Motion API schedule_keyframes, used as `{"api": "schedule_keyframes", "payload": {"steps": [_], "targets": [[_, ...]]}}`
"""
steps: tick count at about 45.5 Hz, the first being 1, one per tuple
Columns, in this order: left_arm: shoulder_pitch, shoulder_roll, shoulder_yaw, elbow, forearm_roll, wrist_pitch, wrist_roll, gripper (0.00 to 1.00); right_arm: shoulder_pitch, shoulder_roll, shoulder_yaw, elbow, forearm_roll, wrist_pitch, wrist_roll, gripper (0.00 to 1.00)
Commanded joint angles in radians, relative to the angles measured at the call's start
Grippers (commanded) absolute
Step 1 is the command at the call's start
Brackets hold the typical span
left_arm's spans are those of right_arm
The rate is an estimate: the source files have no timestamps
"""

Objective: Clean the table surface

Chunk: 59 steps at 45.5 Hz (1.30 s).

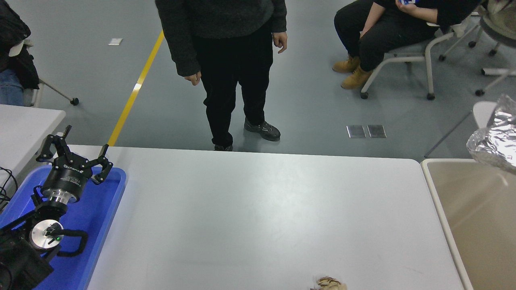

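Observation:
The white table surface (258,209) fills the middle of the head view. A small crumpled brownish scrap (328,284) lies on it at the near edge, right of centre, partly cut off by the picture. A crumpled silver foil wad (494,139) hangs at the right edge above the beige bin (475,225); what holds it is out of view. My left gripper (80,147) is open and empty, parked over the blue tray (96,225) at the lower left. My right gripper does not show.
A person in dark clothes stands at the table's far edge (234,72). Another person sits on a chair at the top right (387,32). A smaller white table (24,129) stands at the left.

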Motion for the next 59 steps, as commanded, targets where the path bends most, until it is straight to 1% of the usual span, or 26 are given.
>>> {"api": "schedule_keyframes", "payload": {"steps": [1, 9, 14, 22, 38, 40, 41, 42, 43, 52, 59], "targets": [[0.000, 0.001, 0.000, 0.001, 0.000, 0.000, 0.000, 1.00, -0.118, 0.155, 0.007, -0.167, 0.023, -0.085, -0.016, 0.00], [0.000, 0.001, 0.001, 0.000, 0.000, 0.002, 0.000, 1.00, -0.170, 0.234, 0.007, -0.253, 0.101, -0.085, -0.041, 0.00], [0.000, 0.001, 0.001, 0.000, 0.000, 0.000, 0.000, 1.00, -0.181, 0.273, 0.008, -0.262, 0.138, -0.087, -0.056, 0.00], [0.000, 0.001, 0.000, 0.000, 0.000, 0.002, 0.000, 1.00, -0.200, 0.296, 0.011, -0.264, 0.144, -0.107, -0.070, 0.00], [0.000, 0.001, 0.001, 0.000, 0.000, 0.002, 0.000, 1.00, -0.209, 0.297, 0.013, -0.275, 0.146, -0.107, -0.076, 0.00], [0.000, 0.001, 0.001, 0.000, 0.000, 0.002, 0.000, 1.00, -0.209, 0.297, 0.014, -0.273, 0.146, -0.108, -0.076, 0.41], [0.000, 0.001, 0.001, 0.000, 0.000, 0.002, 0.000, 1.00, -0.207, 0.297, 0.016, -0.275, 0.146, -0.110, -0.076, 0.58], [0.000, 0.001, 0.001, 0.001, 0.000, 0.002, 0.000, 1.00, -0.206, 0.296, 0.019, -0.272, 0.149, -0.111, -0.075, 0.89], [0.000, 0.001, 0.001, 0.000, 0.000, 0.002, 0.000, 1.00, -0.206, 0.296, 0.022, -0.271, 0.151, -0.111, -0.075, 1.00], [0.000, 0.001, 0.001, 0.001, 0.000, 0.002, 0.000, 1.00, -0.192, 0.282, 0.053, -0.264, 0.195, -0.110, -0.073, 1.00], [0.000, 0.001, 0.001, 0.000, 0.000, 0.002, 0.000, 1.00, -0.169, 0.233, 0.071, -0.242, 0.197, -0.110, -0.073, 1.00]]}}
